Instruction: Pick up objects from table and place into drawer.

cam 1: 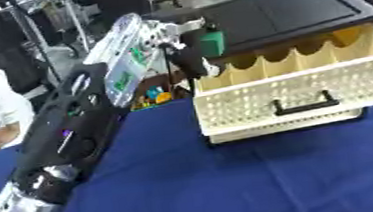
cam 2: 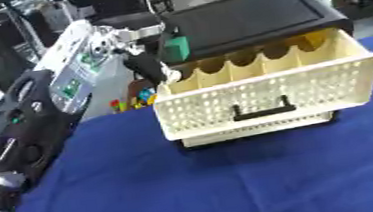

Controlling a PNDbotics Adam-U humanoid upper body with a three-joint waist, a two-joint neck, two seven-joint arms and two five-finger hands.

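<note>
1. The left hand (cam 1: 191, 57) is raised at the left end of the open drawer (cam 1: 298, 92), its fingers open beside a small green block (cam 1: 213, 43), not holding it.
2. The green block is just above the drawer's left corner, at the edge of the black top (cam 1: 289, 8) of the drawer unit; whether it touches that edge cannot be told.
3. The cream, perforated drawer is pulled well out, its black handle (cam 1: 304, 104) facing the robot. Scalloped dividers split it into compartments, and something yellow (cam 1: 347, 36) shows in a compartment toward the right end — possibly an object already put away, though its shape is unclear.
4. On progress, my judgement: the pick is not yet done; what remains for this block is grasping it, lowering it into the leftmost compartment and letting go.
5. The blue tablecloth (cam 1: 234, 183) in front of the drawer shows no further objects. A few bright-coloured items (cam 1: 154, 96) lie beyond the table's far edge, behind the arm.
6. The right hand appears in neither view.
</note>
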